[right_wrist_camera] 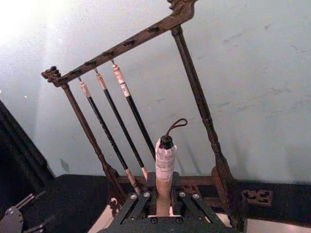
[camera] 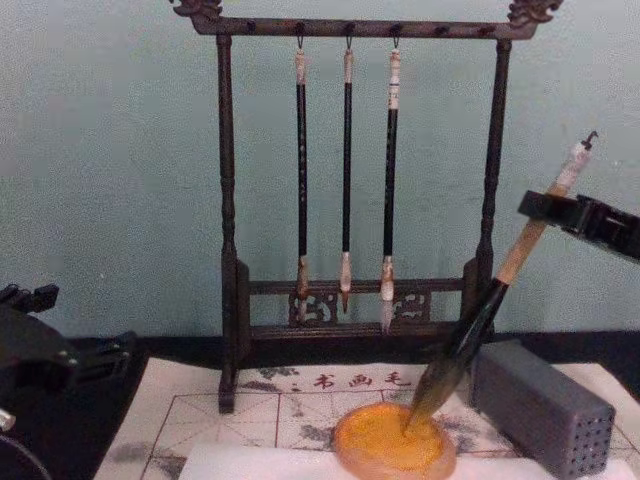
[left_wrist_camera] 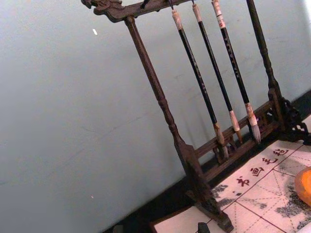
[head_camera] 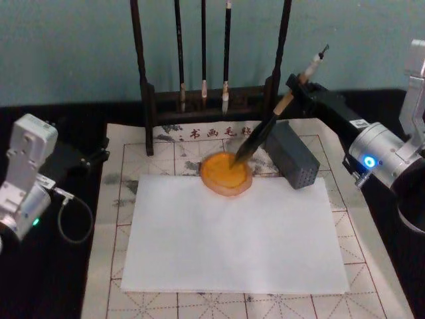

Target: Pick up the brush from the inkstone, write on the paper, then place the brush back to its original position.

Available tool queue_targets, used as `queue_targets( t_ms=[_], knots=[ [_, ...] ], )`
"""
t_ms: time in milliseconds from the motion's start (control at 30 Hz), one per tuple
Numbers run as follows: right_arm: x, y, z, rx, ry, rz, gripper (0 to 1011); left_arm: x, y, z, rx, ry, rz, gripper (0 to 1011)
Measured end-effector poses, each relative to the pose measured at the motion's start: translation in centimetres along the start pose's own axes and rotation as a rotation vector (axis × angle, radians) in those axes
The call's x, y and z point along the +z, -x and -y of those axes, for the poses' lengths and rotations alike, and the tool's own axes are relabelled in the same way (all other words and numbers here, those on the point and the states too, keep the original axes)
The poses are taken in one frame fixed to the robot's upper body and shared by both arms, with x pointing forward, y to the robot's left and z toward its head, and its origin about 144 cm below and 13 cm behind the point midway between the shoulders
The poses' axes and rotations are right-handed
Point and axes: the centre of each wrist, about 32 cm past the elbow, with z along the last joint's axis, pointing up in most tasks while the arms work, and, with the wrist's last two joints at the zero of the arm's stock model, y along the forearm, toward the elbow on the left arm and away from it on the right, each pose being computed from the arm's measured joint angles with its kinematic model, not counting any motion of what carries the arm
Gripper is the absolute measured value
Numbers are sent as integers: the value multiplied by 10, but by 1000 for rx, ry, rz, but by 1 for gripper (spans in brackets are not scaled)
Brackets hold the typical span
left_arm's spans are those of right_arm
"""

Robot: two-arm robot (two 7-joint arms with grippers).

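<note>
**Drip and drag risk on lift**

A skewed lift may drag the inkstone (head_camera: pixel 216 181) or drip ink on the paper (head_camera: pixel 232 246). The left gripper (head_camera: pixel 89 157) is parked well left of the inkstone. The brush (head_camera: pixel 265 129) rests bristles-down in the inkstone, leaning up-right. The right gripper (head_camera: pixel 300 85), up-right of the inkstone, is clamped on its upper handle.

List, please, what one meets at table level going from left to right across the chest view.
Left gripper, parked → round orange-amber inkstone → grey rectangular block with rows of holes. Right gripper, shut on the tan-handled brush with its tip in the inkstone, overlaps the block, so it is unranked.
</note>
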Motion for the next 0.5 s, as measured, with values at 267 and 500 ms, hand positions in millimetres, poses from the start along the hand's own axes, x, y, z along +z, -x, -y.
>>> queue_targets(
  t_ms=[267, 500],
  knots=[
    [1, -1, 6, 6, 5, 37, 182, 0, 0, 0, 0, 0, 0, 1001],
    [0, -1, 10, 5, 9, 58, 182, 0, 0, 0, 0, 0, 0, 1001]
  ],
)
